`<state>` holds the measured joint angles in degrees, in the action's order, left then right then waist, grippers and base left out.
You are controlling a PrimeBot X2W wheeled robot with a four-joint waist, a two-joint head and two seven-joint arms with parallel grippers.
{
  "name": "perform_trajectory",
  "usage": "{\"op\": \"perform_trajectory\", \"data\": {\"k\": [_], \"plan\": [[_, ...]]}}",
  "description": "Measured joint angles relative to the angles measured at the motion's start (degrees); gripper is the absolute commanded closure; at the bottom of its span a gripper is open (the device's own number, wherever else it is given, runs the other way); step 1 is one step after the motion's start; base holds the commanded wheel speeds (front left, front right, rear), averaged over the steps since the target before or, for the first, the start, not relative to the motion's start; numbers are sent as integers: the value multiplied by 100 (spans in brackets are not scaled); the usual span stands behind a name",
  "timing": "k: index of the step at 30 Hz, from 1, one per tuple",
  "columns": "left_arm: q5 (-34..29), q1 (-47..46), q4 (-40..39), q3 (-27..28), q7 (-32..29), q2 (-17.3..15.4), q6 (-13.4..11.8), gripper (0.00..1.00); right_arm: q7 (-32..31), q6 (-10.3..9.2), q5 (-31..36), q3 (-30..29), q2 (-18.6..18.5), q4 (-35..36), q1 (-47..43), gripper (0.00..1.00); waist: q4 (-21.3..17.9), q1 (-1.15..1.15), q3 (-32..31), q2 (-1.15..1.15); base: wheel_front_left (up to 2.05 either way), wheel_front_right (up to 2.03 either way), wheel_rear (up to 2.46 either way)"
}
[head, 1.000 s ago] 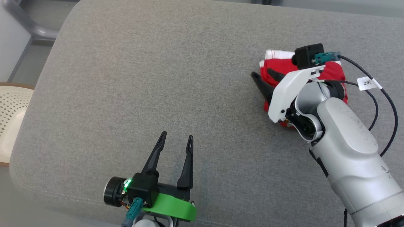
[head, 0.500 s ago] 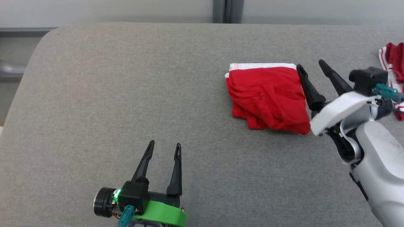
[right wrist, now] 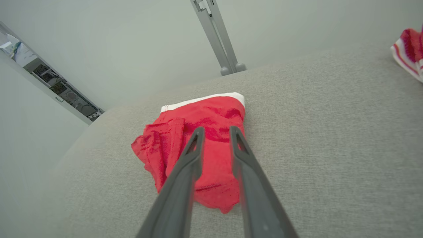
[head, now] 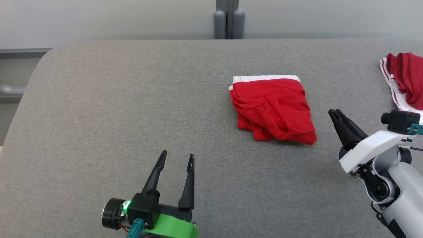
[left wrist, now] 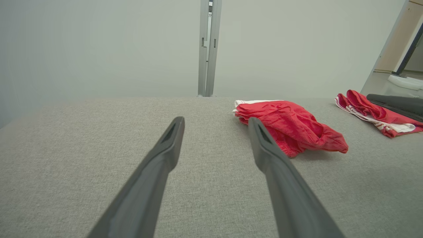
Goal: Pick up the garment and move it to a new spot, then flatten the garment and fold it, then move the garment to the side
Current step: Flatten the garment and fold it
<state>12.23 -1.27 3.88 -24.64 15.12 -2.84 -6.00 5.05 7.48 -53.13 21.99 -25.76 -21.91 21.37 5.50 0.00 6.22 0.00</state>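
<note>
Located the garment [head: 272,110] on the padded worktop [head: 132,99], right of the middle and nearer the back edge than the front. Recorded it as a folded red bundle lying free, white waistband toward the back edge. Noted a second garment [head: 404,79], red with white trim, at the right edge near the back corner, well apart from the first.

Found the left hand [head: 177,154] by the front edge, left of the middle, spread wide and empty. Found the right hand [head: 334,112] just off the bundle's front right corner, clear of the cloth, fingers drawn close with only a narrow gap, nothing held.

Judged flattening and folding complete and the move to the side outstanding, given the bundle's place short of any edge.

Judged the next move to call for:
- widening the right hand and lowering it onto the bundle's near right corner;
- pinching through all layers to keep the fold shut;
- carrying toward a side edge, clear of the second garment.
</note>
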Motion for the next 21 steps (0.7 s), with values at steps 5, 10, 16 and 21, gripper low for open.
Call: {"op": "perform_trajectory", "data": {"k": [5, 10, 16, 21], "plan": [[82, -88, -38, -134, 0, 0, -29, 0, -1268, 0, -1730, -187, -187, -47, 279, 100, 295, 0, 186, 0, 0, 0, 0], [145, -226, -58, -240, 0, 0, -59, 0, -2430, -1, -3059, -498, -165, -298, 594, 100, 555, 0, 389, 0, 0, 0, 0], [250, -382, -92, -387, 0, -1, -116, 0, -3133, -1, -3411, -577, -338, -825, 994, 100, 822, 0, 685, 0, 0, 0, 0], [303, -497, -102, -490, 0, -1, -165, 0, -3523, 0, -3390, -378, -320, -1036, 1267, 100, 970, 0, 912, 0, 0, 0, 0]]}}
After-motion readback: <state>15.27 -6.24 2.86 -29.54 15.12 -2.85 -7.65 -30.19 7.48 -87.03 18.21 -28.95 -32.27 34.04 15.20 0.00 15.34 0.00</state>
